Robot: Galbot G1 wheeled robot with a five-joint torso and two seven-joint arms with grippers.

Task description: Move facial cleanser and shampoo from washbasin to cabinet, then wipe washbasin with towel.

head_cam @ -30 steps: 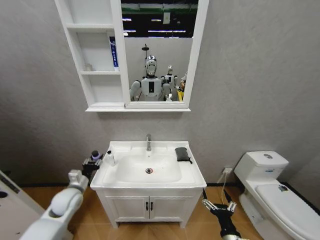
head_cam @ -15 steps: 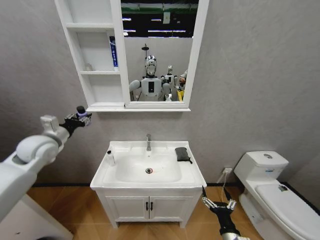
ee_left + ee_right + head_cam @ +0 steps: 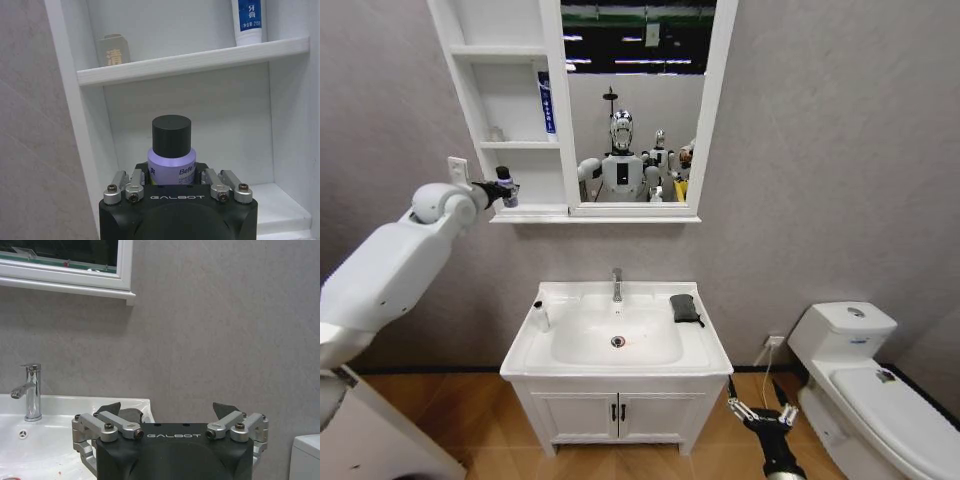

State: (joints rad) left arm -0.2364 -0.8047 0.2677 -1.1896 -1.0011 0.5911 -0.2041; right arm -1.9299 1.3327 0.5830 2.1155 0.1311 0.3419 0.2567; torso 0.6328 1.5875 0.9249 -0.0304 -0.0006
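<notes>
My left gripper (image 3: 504,191) is raised at the front of the cabinet's (image 3: 510,120) lowest compartment. It is shut on a small lavender bottle (image 3: 506,186) with a black cap. In the left wrist view the bottle (image 3: 171,150) stands upright between the fingers, level with the bottom shelf (image 3: 272,207). A small white bottle (image 3: 539,317) stands on the left rim of the washbasin (image 3: 712,357). The dark towel (image 3: 685,308) lies folded on the basin's right rim. My right gripper (image 3: 760,412) hangs open low in front of the vanity, and its wrist view shows the towel (image 3: 131,414) beyond it.
A blue-and-white tube (image 3: 548,103) and a small beige item (image 3: 113,49) sit on the cabinet's middle shelf. The mirror (image 3: 635,110) adjoins the cabinet on the right. A chrome tap (image 3: 617,285) stands behind the bowl. A white toilet (image 3: 865,385) is at the right.
My left arm has lifted the lavender bottle from beside the washbasin's left edge up to the cabinet's lowest compartment. The right gripper stays low.
</notes>
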